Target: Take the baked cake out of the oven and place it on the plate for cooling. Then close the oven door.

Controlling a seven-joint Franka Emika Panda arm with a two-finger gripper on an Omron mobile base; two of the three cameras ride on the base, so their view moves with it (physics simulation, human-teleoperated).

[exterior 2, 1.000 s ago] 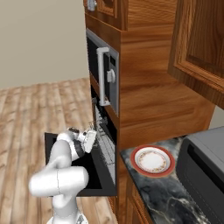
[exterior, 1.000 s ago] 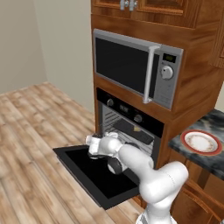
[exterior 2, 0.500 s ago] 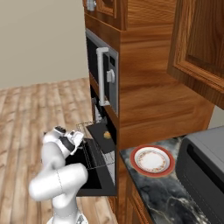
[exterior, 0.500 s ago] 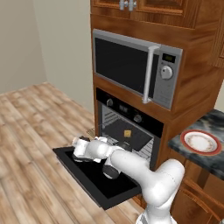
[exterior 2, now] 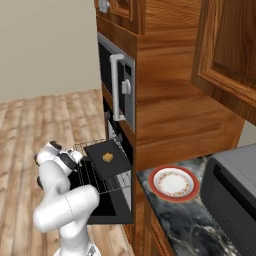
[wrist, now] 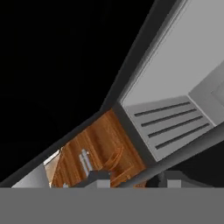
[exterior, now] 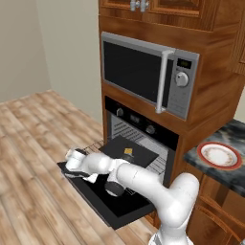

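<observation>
The baked cake (exterior: 128, 151) appeared as a small square golden-tan block, much smaller than the flat dark baking tray (exterior: 125, 151) it sat on, near the tray's centre; tray rested on the wire rack (exterior 2: 102, 175), which stood pulled out of the oven (exterior: 143, 136) above the lowered oven door (exterior: 107, 195); in the right base view the cake (exterior 2: 107, 158) read as a pale cube on the dark tray (exterior 2: 108, 159), with the rack's wires showing at the tray's 7 o'clock; the door lay flat and open, black inner face up; the plate (exterior: 219, 155), round, white, red-rimmed, held nothing and sat on the dark stone counter (exterior 2: 190, 226) at 3 o'clock from the oven in the left base view; in the right base view the plate (exterior 2: 174, 181) lay at 4 o'clock from the cake, well apart; gripper (exterior: 74, 160) was at the rack's front edge, 9 o'clock from the tray, jaws clenched; what they gripped, if anything, could not be told; the hand view showed a grey slatted wall (wrist: 170, 122) of the oven interior and wooden cabinetry (wrist: 98, 153) below.
</observation>
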